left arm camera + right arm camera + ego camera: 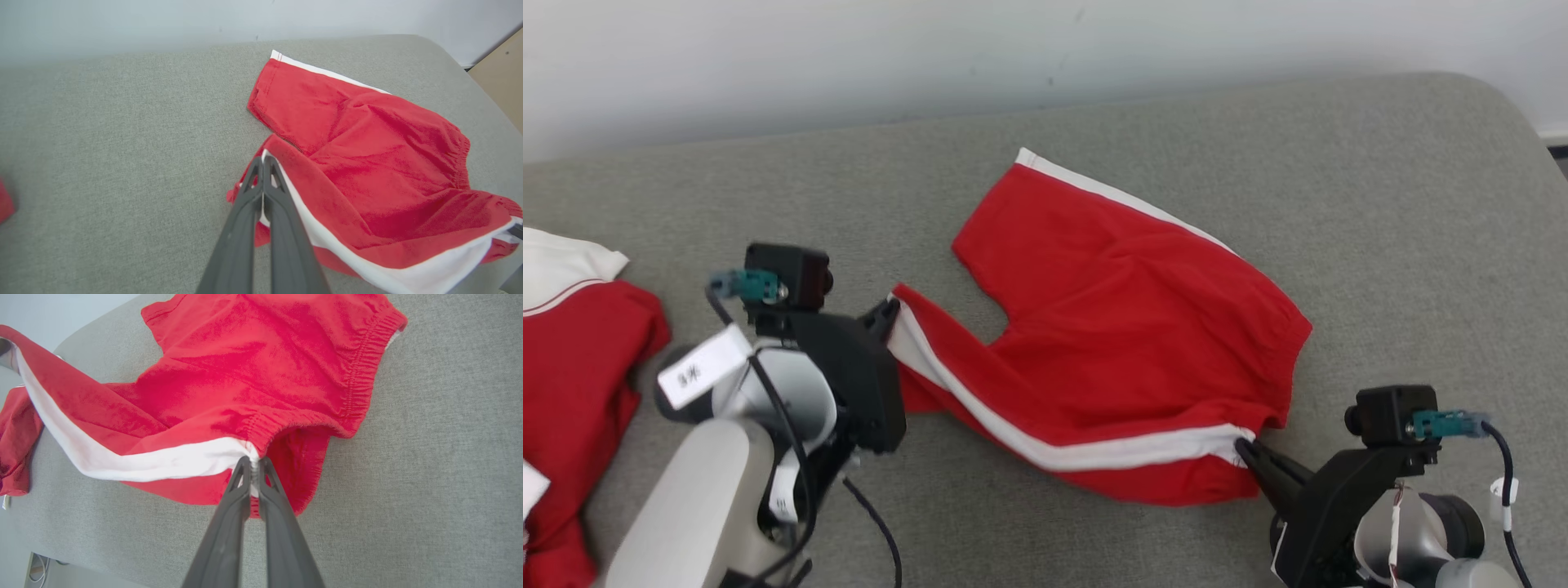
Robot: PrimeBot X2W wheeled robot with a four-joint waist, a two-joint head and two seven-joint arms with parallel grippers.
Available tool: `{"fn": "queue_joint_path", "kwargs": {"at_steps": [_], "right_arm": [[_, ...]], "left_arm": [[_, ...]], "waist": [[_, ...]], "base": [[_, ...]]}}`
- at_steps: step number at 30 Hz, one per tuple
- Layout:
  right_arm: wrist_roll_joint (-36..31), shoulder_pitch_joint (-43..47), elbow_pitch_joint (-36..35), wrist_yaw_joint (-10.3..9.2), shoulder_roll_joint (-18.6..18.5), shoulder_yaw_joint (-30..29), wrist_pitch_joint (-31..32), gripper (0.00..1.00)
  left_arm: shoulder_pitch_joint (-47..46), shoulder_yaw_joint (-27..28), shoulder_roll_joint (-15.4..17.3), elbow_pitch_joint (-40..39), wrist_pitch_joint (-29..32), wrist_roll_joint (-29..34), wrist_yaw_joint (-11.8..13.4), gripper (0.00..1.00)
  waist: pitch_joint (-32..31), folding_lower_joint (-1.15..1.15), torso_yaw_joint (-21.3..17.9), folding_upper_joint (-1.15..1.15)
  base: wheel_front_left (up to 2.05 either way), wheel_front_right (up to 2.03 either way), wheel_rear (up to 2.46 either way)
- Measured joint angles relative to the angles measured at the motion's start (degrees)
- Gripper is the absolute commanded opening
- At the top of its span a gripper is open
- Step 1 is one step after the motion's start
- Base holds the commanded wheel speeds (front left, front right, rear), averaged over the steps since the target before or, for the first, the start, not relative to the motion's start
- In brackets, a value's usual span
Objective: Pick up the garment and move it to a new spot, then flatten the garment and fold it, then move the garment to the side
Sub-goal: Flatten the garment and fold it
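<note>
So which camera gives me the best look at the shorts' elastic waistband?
Right wrist view: the waistband is close, its gathers sharp. Head view shows it as a small right edge; left wrist view shows it far off.

Left pincer (262, 161) pinched shut, right pincer (253, 461) likewise

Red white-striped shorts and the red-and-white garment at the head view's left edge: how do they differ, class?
The red white-striped shorts lie spread out; the red-and-white garment sits bunched, partly out of frame. The shorts are pinched by the left gripper and the right gripper, jaws shut; the garment is untouched. Both are red with white trim on the grey cushion.
</note>
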Motion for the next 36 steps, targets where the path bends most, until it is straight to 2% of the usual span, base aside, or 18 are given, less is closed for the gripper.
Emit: {"fn": "queue_joint_path", "kwargs": {"at_steps": [6, 11, 18, 27, 36], "right_arm": [[2.2, -2.9, 0.7, -0.08, 0.8, -0.4, -0.9, 0.00], [7.2, -4.7, 1.0, -0.52, 1.4, -0.7, -2.6, 0.00], [13.4, -7.7, 0.6, -0.87, 1.5, -0.2, -5.4, 0.00], [22.4, -11.6, 2.2, -1.10, 1.5, 5.1, -12.7, 0.00], [30.3, -16.2, 7.4, -1.36, 1.5, 5.5, -24.4, 0.00]], "left_arm": [[-6.2, 1.9, -1.9, 4.8, -0.1, 1.4, 0.2, 0.00], [-11.1, 3.4, -3.6, 9.3, -1.3, 1.9, 0.6, 0.00], [-15.1, 4.8, -4.3, 13.4, -3.7, 2.5, 0.7, 0.00], [-21.1, 6.8, -5.0, 18.1, -7.5, 5.2, 0.7, 0.00], [-24.8, 7.6, -5.5, 22.5, -10.5, 6.5, 0.7, 0.00]], "waist": [[2.5, 0.00, -2.5, 0.00], [4.7, 0.01, -4.9, 0.00], [6.2, 0.01, -7.3, 0.00], [7.8, 0.00, -9.4, 0.00], [9.9, 0.00, -11.4, 0.00]], "base": [[0.00, 0.00, 0.00], [0.00, 0.00, 0.00], [0.00, 0.00, 0.00], [0.00, 0.00, 0.00], [0.00, 0.00, 0.00]]}}
